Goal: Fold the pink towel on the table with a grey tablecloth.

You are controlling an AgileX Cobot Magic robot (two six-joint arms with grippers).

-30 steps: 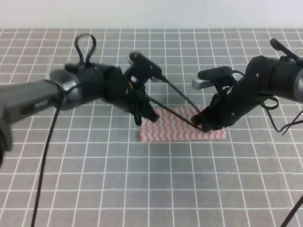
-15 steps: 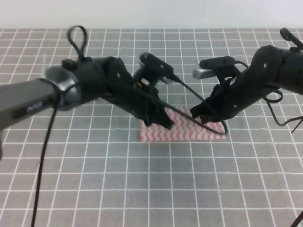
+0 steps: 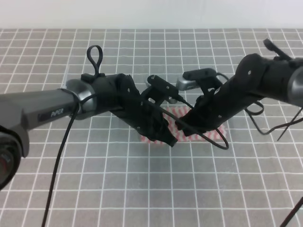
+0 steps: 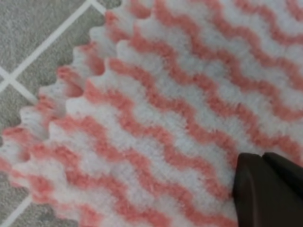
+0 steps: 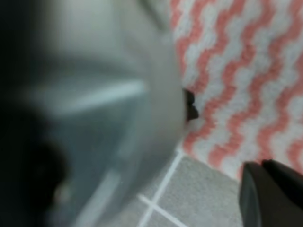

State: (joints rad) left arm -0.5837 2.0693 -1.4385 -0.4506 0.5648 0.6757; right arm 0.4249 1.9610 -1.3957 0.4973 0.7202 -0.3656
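Note:
The pink towel [image 3: 215, 132] lies on the table with a grey tablecloth [image 3: 142, 189], mostly hidden under both arms. My left gripper [image 3: 167, 139] is low over its front left part. My right gripper [image 3: 183, 127] is close beside it, over the towel's middle. In the left wrist view the pink towel [image 4: 180, 104] shows two stacked jagged edges on the grey cloth [image 4: 28, 42], with a dark fingertip [image 4: 267, 189] at the lower right. The right wrist view shows the towel [image 5: 236, 71], a dark fingertip [image 5: 272, 194] and a blurred grey body [image 5: 85, 109]. Neither view shows how the jaws stand.
Black cables [image 3: 213, 141] hang from both arms and loop over the towel's front edge. White grid lines cross the grey cloth all around. A pale wall [image 3: 151, 14] bounds the far edge.
Both grippers have closed in on each other over the towel: the left moved right and toward the front, the right moved left. The towel's outline has stayed in place.

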